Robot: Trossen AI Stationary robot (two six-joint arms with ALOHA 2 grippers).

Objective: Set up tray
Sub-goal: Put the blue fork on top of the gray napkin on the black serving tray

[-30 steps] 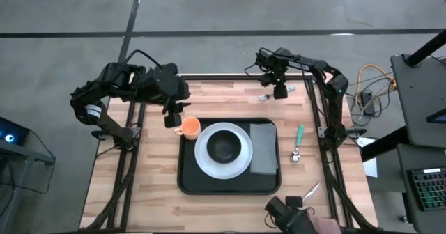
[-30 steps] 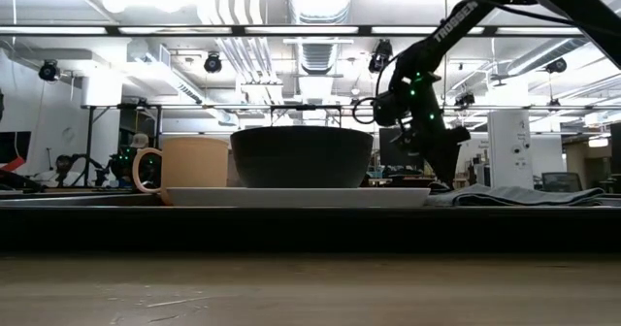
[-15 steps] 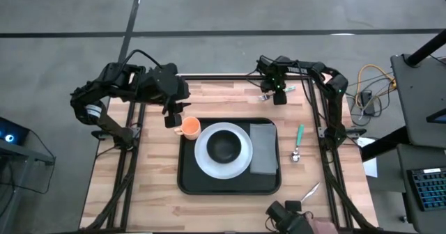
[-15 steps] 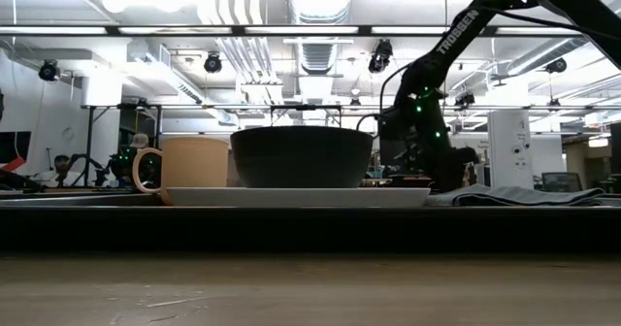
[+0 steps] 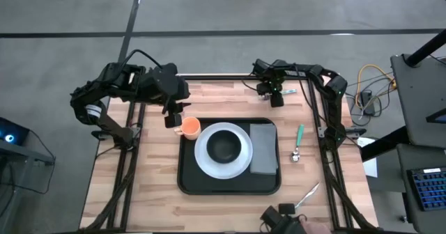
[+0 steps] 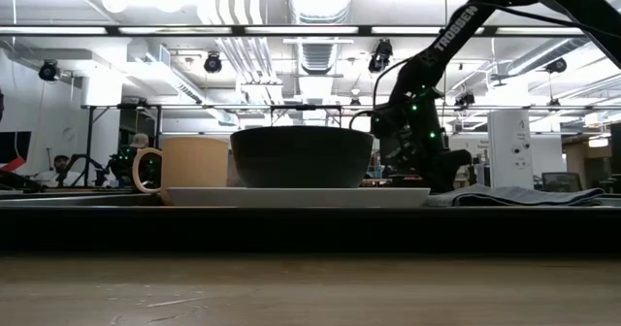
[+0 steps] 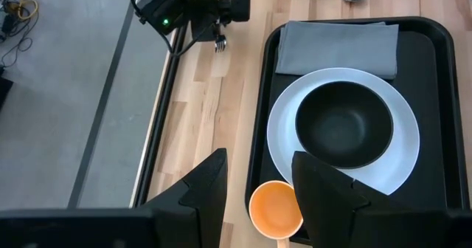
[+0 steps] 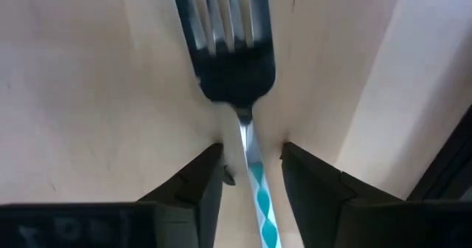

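The black tray (image 5: 188, 182) lies mid-table and carries a white plate (image 5: 203, 161) with a black bowl (image 5: 223, 147), an orange cup (image 5: 189, 127) at its far left corner and a grey cloth (image 5: 263, 148). A fork (image 8: 236, 63) with a teal-and-white handle lies flat on the wood near the far edge. My right gripper (image 8: 251, 156) (image 5: 274, 96) is low over it and open, one finger on each side of the fork's neck (image 8: 247, 141) with a gap on both sides. My left gripper (image 7: 258, 170) (image 5: 172, 119) hovers open beside the cup.
A teal-handled spoon (image 5: 297, 142) lies right of the tray, and a silver utensil (image 5: 309, 191) lies near the table's near right corner. A dark object (image 5: 282, 214) sits at the near edge. Bare wood shows left of the tray.
My right gripper has come down toward the fork at the far edge, shifting slightly toward the table's left while its wrist turned. The dark object at the near edge has shifted. The tray and everything on it have stayed put.
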